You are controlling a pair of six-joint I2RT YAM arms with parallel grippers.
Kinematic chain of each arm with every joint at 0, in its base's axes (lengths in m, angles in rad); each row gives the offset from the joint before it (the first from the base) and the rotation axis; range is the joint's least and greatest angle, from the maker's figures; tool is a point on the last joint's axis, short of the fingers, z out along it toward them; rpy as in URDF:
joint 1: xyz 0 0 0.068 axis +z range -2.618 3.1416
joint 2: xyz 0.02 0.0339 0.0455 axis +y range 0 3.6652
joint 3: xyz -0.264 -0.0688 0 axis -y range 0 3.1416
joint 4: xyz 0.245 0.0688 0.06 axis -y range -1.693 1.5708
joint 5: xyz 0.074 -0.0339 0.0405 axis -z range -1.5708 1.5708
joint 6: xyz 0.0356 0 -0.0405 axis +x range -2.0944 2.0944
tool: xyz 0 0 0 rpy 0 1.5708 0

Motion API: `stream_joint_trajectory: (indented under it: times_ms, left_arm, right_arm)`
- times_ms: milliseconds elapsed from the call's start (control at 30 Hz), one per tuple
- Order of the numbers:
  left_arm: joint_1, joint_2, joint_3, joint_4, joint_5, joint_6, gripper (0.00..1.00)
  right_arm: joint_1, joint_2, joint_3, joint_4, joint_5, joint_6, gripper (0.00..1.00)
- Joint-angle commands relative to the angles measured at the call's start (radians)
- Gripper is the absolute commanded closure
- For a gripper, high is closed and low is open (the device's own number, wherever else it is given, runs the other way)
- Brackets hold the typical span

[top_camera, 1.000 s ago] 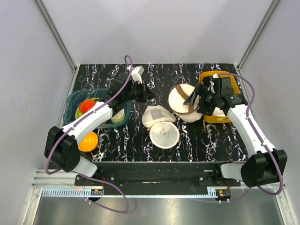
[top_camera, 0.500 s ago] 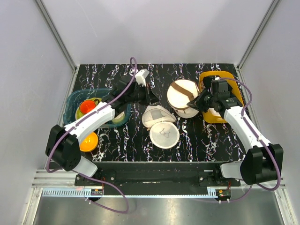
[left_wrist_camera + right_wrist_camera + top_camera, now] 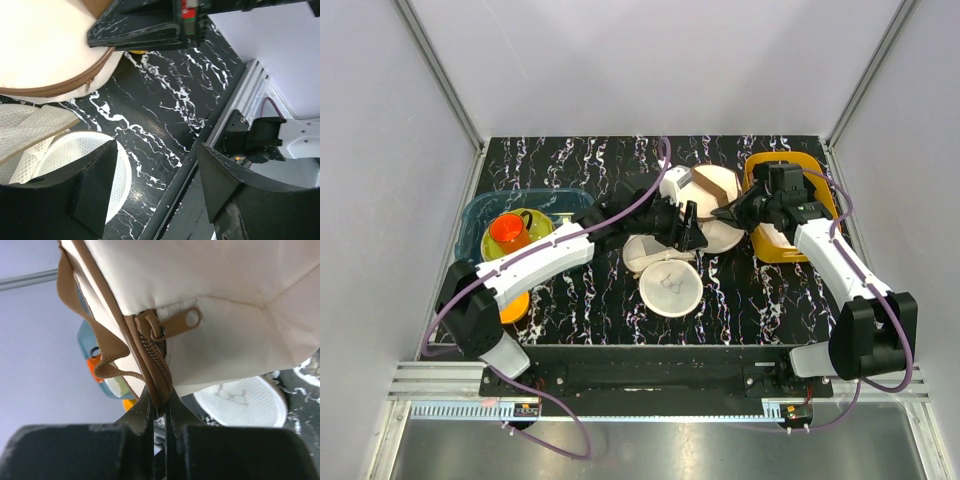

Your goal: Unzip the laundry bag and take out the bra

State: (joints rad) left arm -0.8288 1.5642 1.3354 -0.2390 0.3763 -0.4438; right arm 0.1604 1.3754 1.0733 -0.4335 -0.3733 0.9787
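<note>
Seen from above, the left arm reaches across the marble table (image 3: 760, 300) to its centre. The left gripper (image 3: 686, 228) sits just beside the cream laundry bag (image 3: 715, 190), which lies towards the back next to a yellow tub (image 3: 772, 252). Only the left wrist camera shows that gripper's fingers spread wide, holding nothing. Only the right wrist close-up shows the right gripper (image 3: 160, 407) pinched tight on the bag's brown zipper band, just below the zipper pull (image 3: 172, 322). The bag's inside is hidden. The right arm, bent, covers much of the tub.
</note>
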Motion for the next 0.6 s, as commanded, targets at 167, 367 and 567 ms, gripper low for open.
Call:
stream_joint_trajectory:
  times_ms: [167, 367, 567]
  left_arm:
    - [-0.004, 0.062, -0.005, 0.148, -0.189, -0.022, 0.42]
    - [-0.003, 0.132, 0.06, 0.15, -0.275, 0.019, 0.45]
    - [-0.003, 0.157, 0.087, 0.162, -0.3, 0.007, 0.5]
  right_arm:
    - [-0.007, -0.015, 0.01, 0.14, -0.144, 0.176, 1.0]
    - [-0.007, -0.029, 0.008, 0.15, -0.171, 0.189, 1.0]
    - [-0.01, -0.048, 0.005, 0.153, -0.184, 0.183, 1.0]
